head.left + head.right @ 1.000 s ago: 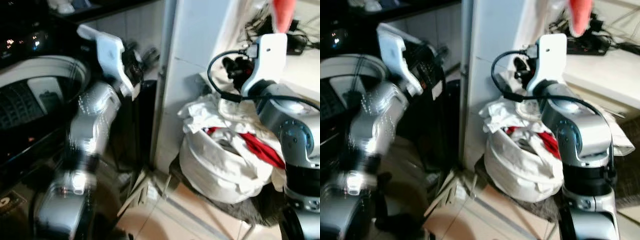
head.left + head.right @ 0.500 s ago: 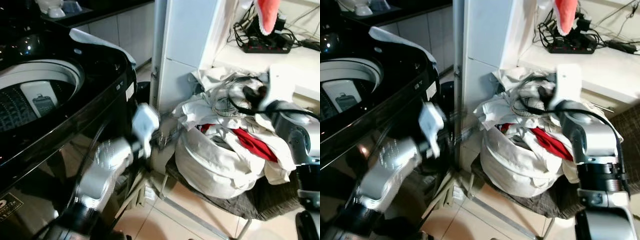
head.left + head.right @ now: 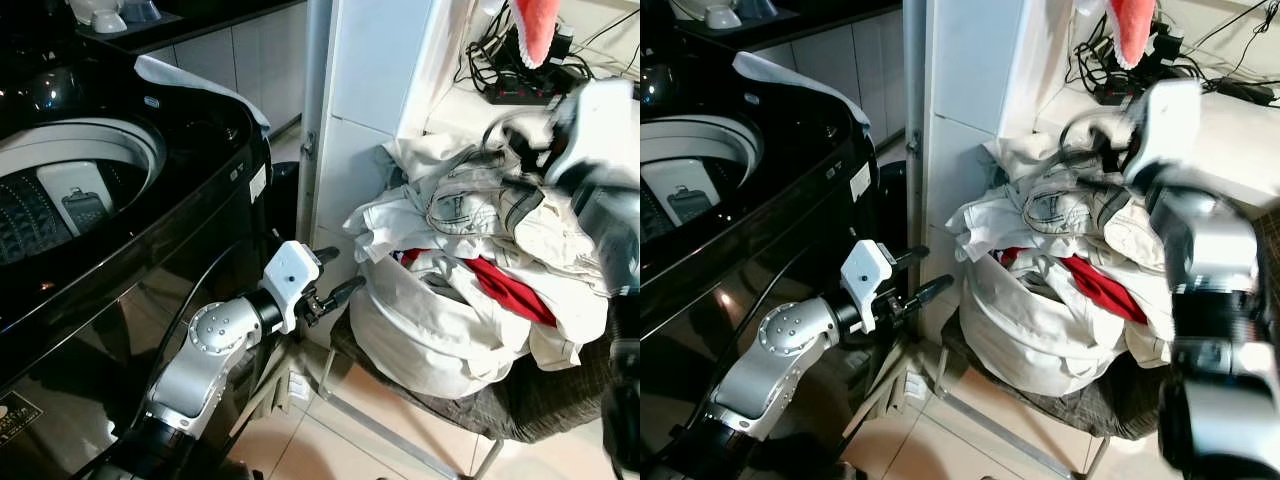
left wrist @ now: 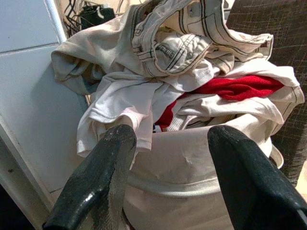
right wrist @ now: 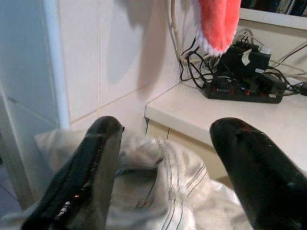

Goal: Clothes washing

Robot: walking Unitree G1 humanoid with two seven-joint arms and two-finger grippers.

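Left eye view: low centre, my left gripper (image 3: pixel 334 272) hangs spread and empty just beside the white laundry bag (image 3: pixel 420 340). Heaped clothes (image 3: pixel 480 215) fill centre right. Upper right, my blurred right gripper (image 5: pixel 163 158), fingers parted, hovers above them. Picking up comes next: descend, pinch one garment.

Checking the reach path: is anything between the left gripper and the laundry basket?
Nothing: in the left wrist view the open left gripper faces the laundry basket across bare air.
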